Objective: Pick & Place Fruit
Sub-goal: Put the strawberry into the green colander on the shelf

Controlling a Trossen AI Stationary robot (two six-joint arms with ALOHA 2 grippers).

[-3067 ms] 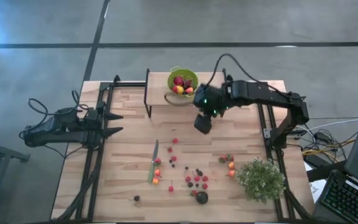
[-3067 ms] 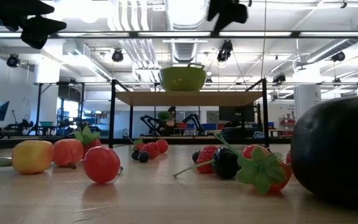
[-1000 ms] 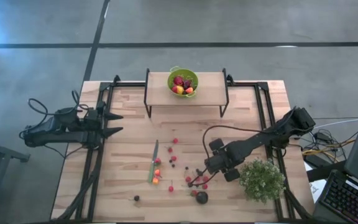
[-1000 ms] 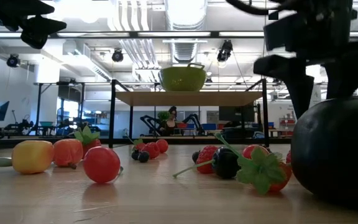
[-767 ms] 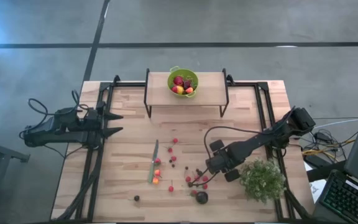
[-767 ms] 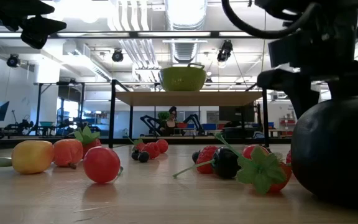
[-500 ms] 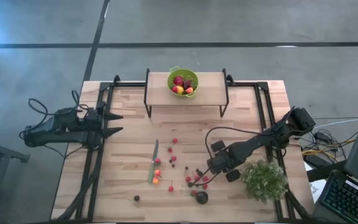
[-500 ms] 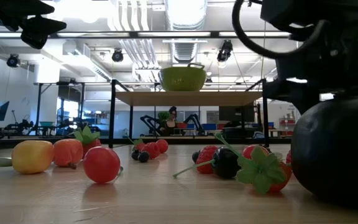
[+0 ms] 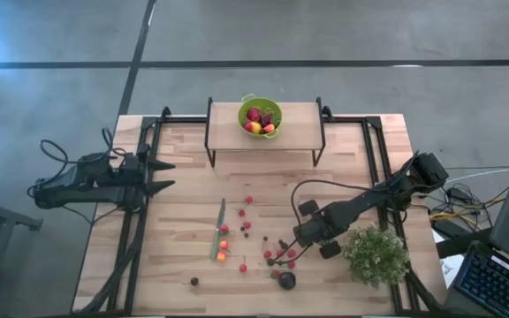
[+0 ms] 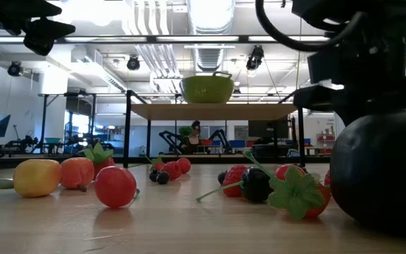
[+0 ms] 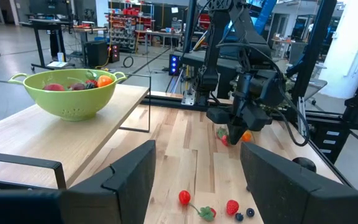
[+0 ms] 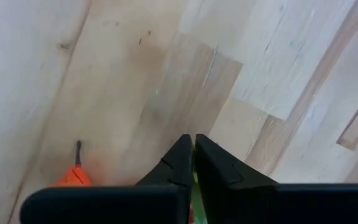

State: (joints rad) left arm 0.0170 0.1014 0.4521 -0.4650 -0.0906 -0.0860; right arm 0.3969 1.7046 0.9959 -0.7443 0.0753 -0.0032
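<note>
while the left gripper (image 9: 162,177) hangs at the left edge of the pale wooden plank table (image 9: 184,243) with its dark fingers (image 11: 132,177) spread wide and nothing between them, the right gripper (image 9: 306,236) sits low over the boards just beside the bushy pale-green plant (image 9: 376,254). its two dark fingertips (image 12: 194,158) are pressed together against the wood, with a sliver of green showing between them and an orange-red fruit piece (image 12: 70,177) next to them; whether anything is truly gripped cannot be told. small red, dark and orange pieces of fruit (image 9: 279,253) lie scattered across the near middle of the table, with a bigger dark round fruit (image 9: 286,280) by the front edge. more fruit rests in the lime-green colander bowl (image 9: 260,115) on the raised wooden shelf (image 9: 299,124) at the far side. a slim green-handled knife (image 9: 216,231) lies left of the scatter.
</note>
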